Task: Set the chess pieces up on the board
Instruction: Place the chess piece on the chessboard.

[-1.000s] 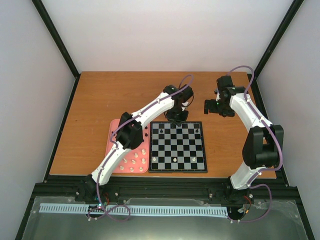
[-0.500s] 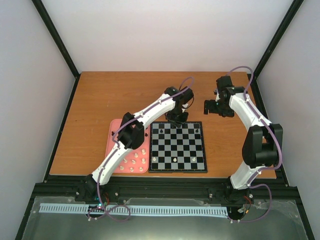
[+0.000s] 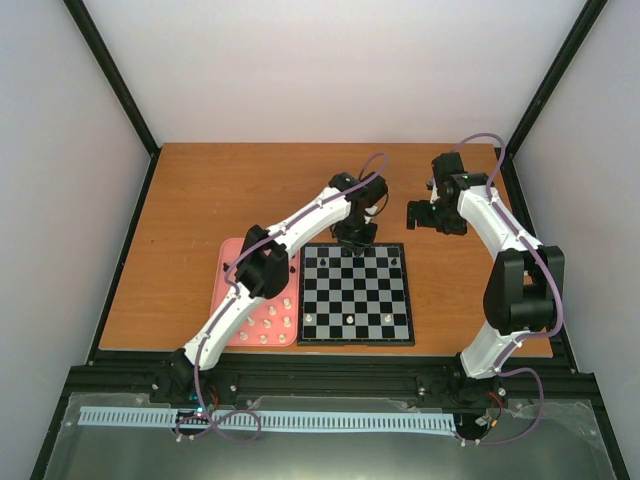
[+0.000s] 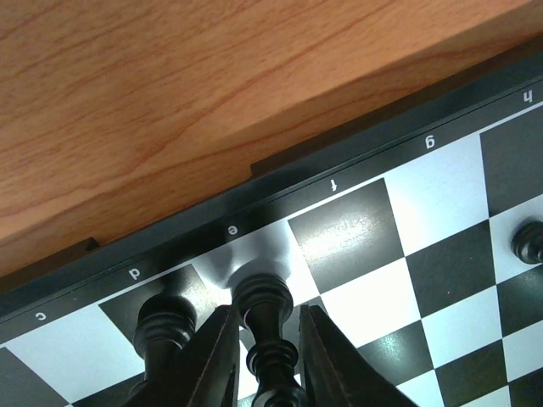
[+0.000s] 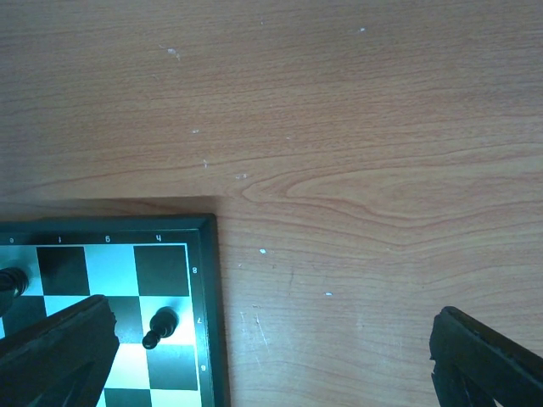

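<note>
The board [image 3: 356, 343] lies at the table's front centre. My left gripper [image 3: 352, 238] hangs over its far edge. In the left wrist view the gripper [image 4: 265, 315] straddles a tall black chess piece [image 4: 263, 292] that stands on the white e square of the far row. Thin gaps show on both sides of the piece. Another black piece [image 4: 163, 326] stands on the d square beside it. My right gripper [image 3: 425, 215] is wide open and empty over bare table beyond the board's far right corner. A black pawn [image 5: 159, 329] stands on h7.
A pink tray [image 3: 228, 262] with several cream-white pieces [image 3: 270, 320] lies left of the board, partly under the left arm. Three cream-white pieces [image 3: 349, 317] stand near the board's front row. The black pawn [image 4: 528, 242] on h7 also shows at the right of the left wrist view.
The left arm has barely moved, and its gripper stays over the board's far edge. The right arm has barely moved.
</note>
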Controlling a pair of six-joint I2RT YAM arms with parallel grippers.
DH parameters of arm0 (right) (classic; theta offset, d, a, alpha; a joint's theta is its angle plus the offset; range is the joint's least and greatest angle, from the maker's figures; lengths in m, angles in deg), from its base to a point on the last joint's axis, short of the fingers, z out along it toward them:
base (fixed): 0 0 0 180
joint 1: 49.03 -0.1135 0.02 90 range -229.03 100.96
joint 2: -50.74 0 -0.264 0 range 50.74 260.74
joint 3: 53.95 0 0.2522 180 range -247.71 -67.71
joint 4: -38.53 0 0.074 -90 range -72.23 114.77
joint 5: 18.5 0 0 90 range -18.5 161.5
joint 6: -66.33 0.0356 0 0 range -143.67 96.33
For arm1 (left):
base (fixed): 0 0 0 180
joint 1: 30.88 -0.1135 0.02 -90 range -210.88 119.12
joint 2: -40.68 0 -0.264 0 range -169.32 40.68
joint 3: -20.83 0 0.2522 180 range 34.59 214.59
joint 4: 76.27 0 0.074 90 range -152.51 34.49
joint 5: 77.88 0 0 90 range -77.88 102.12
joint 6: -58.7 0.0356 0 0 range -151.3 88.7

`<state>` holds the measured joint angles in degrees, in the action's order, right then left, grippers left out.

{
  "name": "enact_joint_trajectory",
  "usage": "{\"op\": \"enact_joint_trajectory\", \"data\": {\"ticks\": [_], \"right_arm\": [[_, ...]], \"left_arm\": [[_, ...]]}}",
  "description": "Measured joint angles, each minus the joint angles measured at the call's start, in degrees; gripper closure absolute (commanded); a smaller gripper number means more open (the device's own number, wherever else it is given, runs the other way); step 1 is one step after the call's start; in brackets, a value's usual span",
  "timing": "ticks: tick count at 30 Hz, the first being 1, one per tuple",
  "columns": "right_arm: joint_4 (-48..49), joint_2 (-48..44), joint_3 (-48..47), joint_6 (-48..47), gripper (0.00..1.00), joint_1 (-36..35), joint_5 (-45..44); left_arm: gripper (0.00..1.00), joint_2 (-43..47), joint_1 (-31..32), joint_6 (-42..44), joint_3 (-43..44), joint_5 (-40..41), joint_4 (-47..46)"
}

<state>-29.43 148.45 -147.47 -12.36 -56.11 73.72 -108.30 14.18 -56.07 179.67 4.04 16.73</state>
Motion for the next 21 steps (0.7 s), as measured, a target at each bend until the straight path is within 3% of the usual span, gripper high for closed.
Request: {"op": "enact_joint_trajectory", "data": {"ticks": [7,13,15,21], "right_arm": [[0.0,0.0,0.0,-0.4,0.0,0.0,0.2],[0.0,0.0,0.0,-0.8,0.0,0.0,0.7],[0.0,0.0,0.0,-0.9,0.0,0.0,1.2],[0.0,0.0,0.0,-1.1,0.0,0.0,2.1]], "left_arm": [[0.76,0.0,0.0,0.0,0.3,0.0,-0.1],[0.63,0.0,0.0,0.1,0.9,0.2,-0.3],[0.54,0.0,0.0,0.1,0.9,0.3,-0.4],[0.49,0.0,0.0,0.5,1.0,0.7,-0.4]]}}
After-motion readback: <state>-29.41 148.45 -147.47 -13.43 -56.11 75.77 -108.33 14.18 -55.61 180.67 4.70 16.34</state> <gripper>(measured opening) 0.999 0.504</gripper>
